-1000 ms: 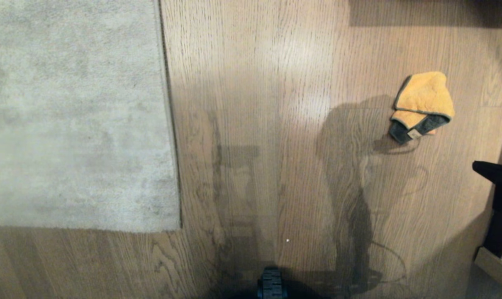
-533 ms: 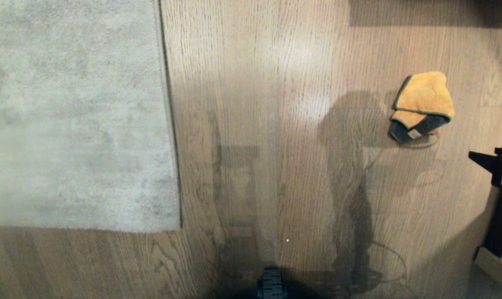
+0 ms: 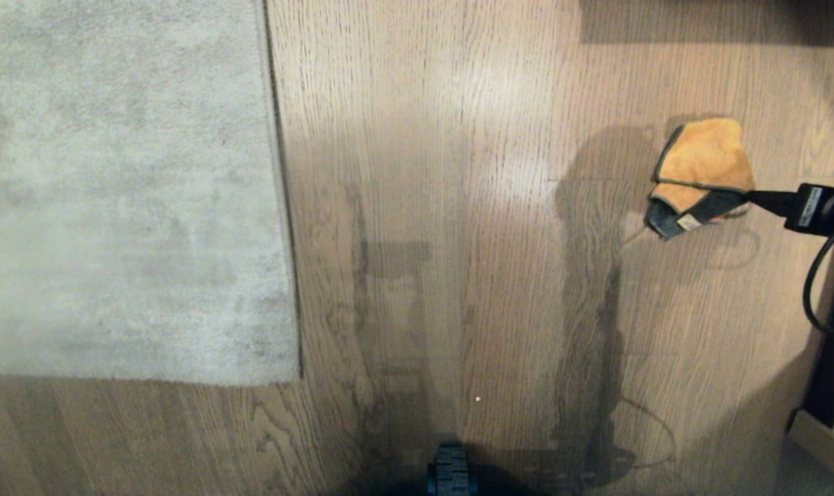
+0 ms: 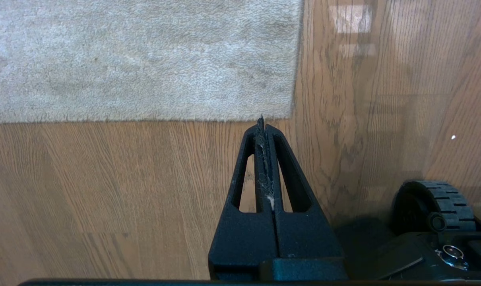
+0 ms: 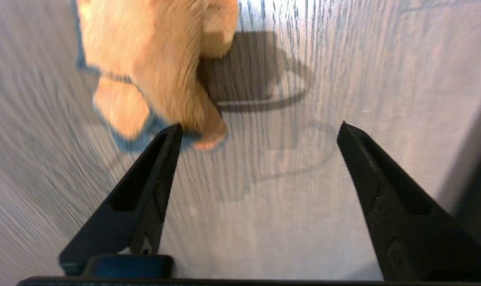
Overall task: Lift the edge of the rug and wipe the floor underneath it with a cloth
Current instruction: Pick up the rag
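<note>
Rug edge (image 3: 279,207) lies flat on the floor (image 3: 458,207) at the left of the head view, with its corner near the bottom. The cloth (image 3: 699,172) lies crumpled at the far right, and the right gripper (image 3: 758,196) comes in from the right border, just beside it.

In the left wrist view the left gripper (image 4: 263,121) has its 2 jaws pressed together, empty, above the floor near the rug corner.

In the right wrist view the right gripper (image 5: 260,131) has its jaws wide apart, holding nothing; 1 fingertip (image 5: 173,133) is at the edge of the cloth (image 5: 153,59).

Black right gripper (image 5: 260,131) has swung in from the right edge of the head view toward the crumpled orange fluffy cloth (image 3: 703,165); fingers now spread apart, one fingertip (image 5: 173,131) at the cloth's edge.
</note>
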